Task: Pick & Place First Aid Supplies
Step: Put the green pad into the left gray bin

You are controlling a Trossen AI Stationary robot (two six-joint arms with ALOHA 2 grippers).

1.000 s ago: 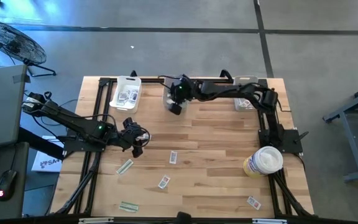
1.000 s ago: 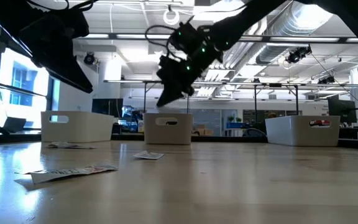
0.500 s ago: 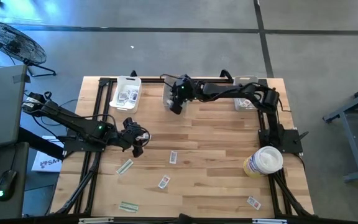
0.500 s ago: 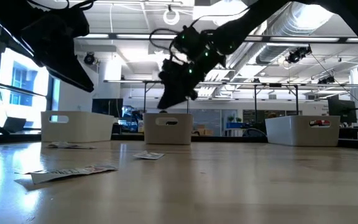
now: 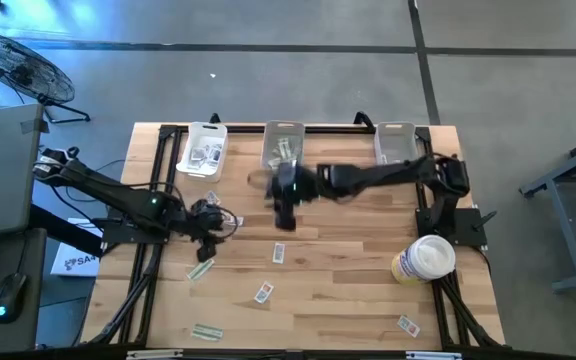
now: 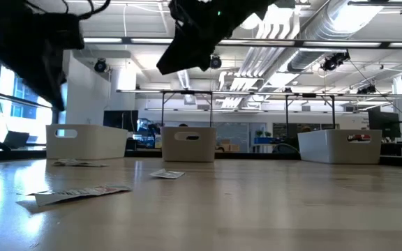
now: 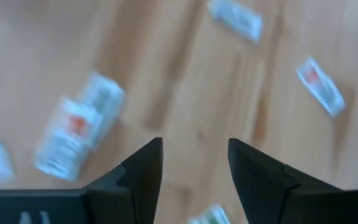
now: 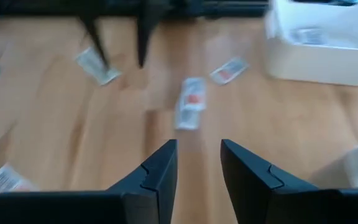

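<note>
The first aid supplies are flat paper packets scattered on the wooden table: a white one [image 5: 279, 253], another [image 5: 263, 292], a pale green strip [image 5: 201, 268], a second strip [image 5: 206, 331] and a packet [image 5: 408, 324] near the front right. My right gripper [image 5: 284, 218] [image 8: 197, 149] hangs open above the table's middle, a red-marked packet [image 8: 191, 102] lying ahead of it. My left gripper [image 5: 213, 228] [image 7: 194, 146] is open at the left, above bare wood, with a packet [image 7: 73, 134] beside it.
Three white bins stand along the far edge: left [image 5: 206, 150], middle [image 5: 283, 143] and right [image 5: 396, 143], the first two with packets inside. A white-and-yellow tub [image 5: 423, 260] stands at the right. Black frame rails run along the table's sides.
My right gripper has swung from over the middle bin toward the table's near edge and risen; it now hangs over the table's middle. My left gripper has turned and moved a little toward the near edge and left. The packets on the table lie as before.
</note>
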